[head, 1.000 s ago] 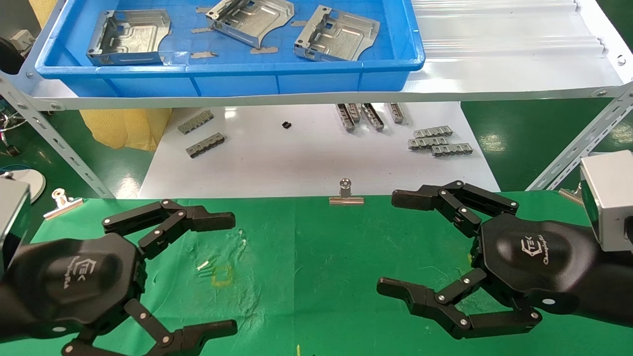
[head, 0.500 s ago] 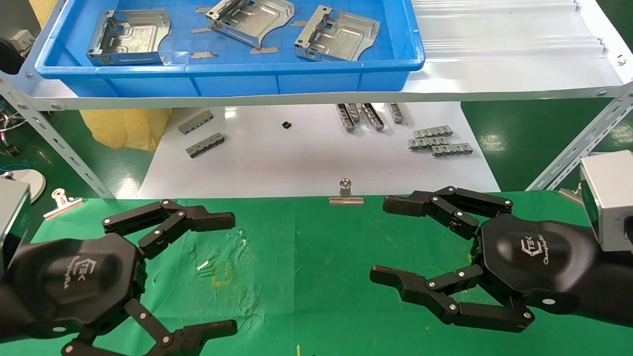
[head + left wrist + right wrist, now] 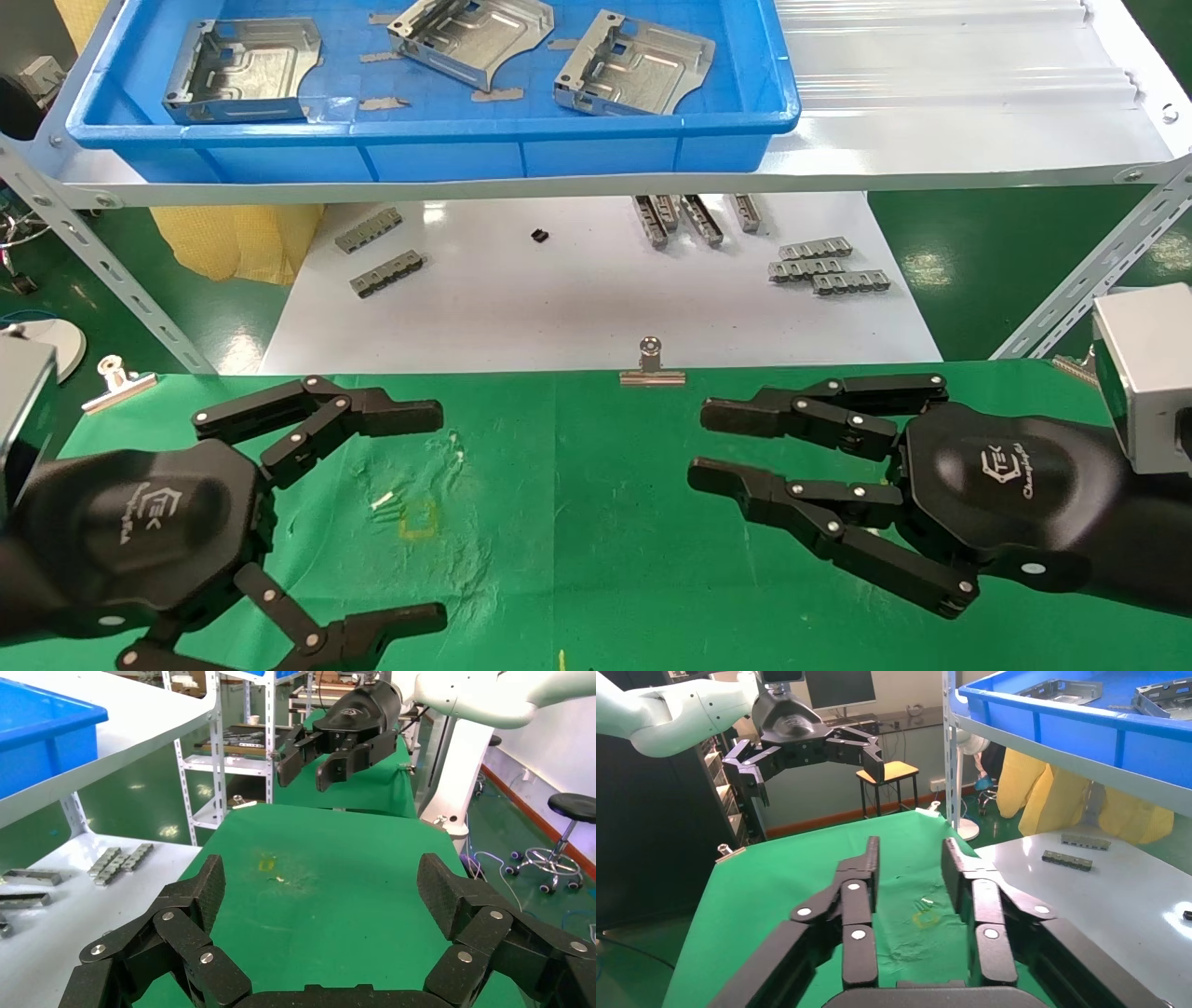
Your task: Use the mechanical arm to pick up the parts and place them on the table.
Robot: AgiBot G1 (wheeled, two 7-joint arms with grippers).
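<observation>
Parts (image 3: 244, 70) untouched in blue tray (image 3: 438, 149) on upper shelf, none yet on green surface (image 3: 577, 559). Reach step not begun, by the look of it. Right claw (image 3: 712, 445) above surface, narrowed to a small gap, empty. Left claw (image 3: 438, 513) spread wide, empty, parked above surface. Next: right claw shuts in place, open left claw reaches to tray. White board (image 3: 577, 298) beyond surface, ridged strips on it; racks, stool around.
</observation>
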